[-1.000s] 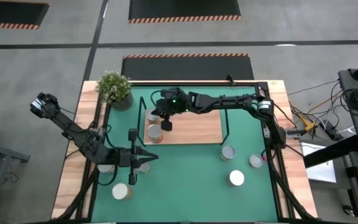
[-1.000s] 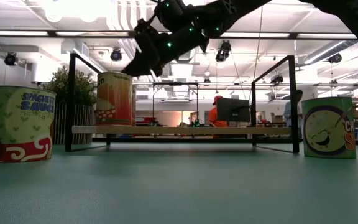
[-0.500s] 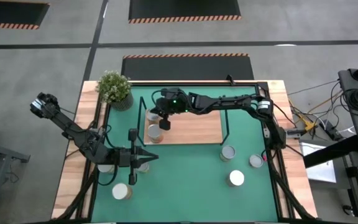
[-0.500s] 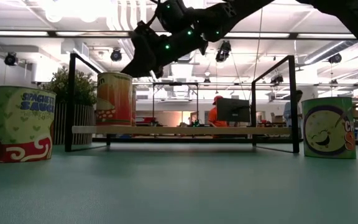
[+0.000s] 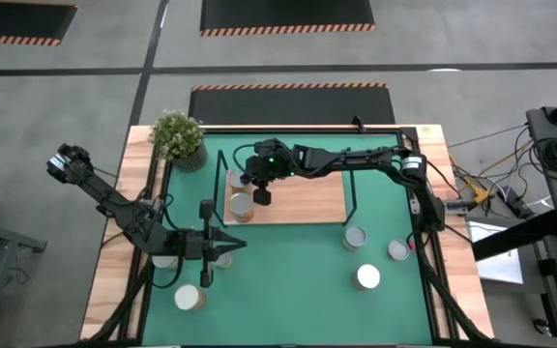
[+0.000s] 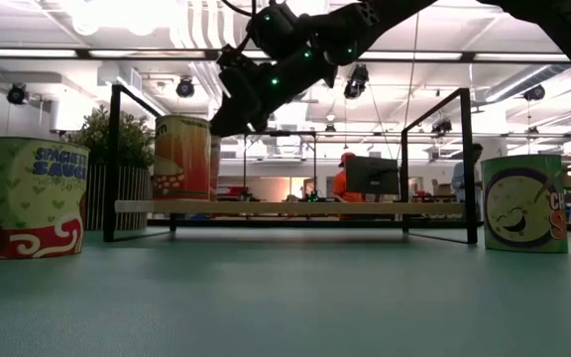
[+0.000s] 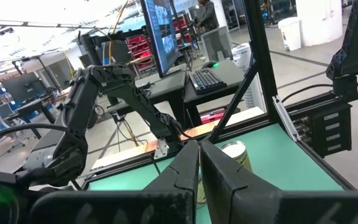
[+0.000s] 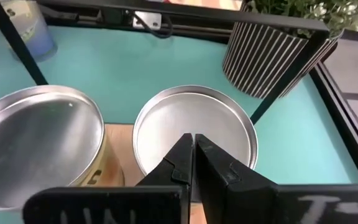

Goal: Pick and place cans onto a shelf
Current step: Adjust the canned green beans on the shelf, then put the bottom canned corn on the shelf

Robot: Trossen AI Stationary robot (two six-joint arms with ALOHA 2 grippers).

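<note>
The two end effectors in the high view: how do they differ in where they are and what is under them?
The right end effector hangs over the shelf, above the cans standing on the board; the left end effector waits over the green mat, off the shelf. The right arm reaches far across the table; the left stays on its own side. Both are shut and hold nothing.

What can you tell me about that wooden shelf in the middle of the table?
The shelf is a flat, light-brown wooden board in a thin black wire frame with upright posts, raised slightly off the green mat. Two cans stand at its left end, near the potted plant. The right gripper, shut, hangs just above them. The rest of the board is bare.
</note>
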